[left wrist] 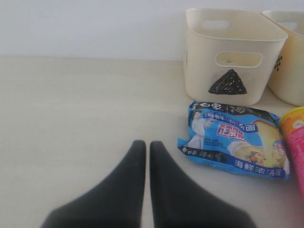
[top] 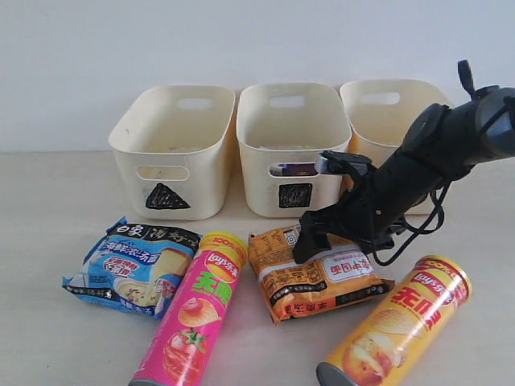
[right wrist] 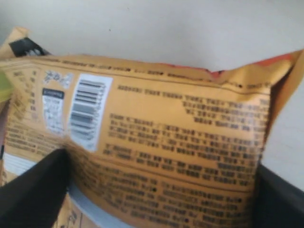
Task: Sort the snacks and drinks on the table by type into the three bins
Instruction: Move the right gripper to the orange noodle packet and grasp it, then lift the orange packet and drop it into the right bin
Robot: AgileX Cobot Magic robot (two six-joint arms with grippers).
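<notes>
Between the fingers of the right gripper (right wrist: 156,199), spread wide, nothing gripped yet: orange noodle packet (top: 322,277), flat on table (top: 48,338), straddled for a likely pinch. Left gripper (left wrist: 147,154): closed, empty, blue-white noodle packet (left wrist: 235,140) ahead.

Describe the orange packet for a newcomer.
On the pale beige table, find the cream plastic tub marked with a black square, middle of three. In front lies the flat orange packet, between the pink chip tube and the yellow chip tube. Only it is orange and flat, open black fingers straddling it.
</notes>
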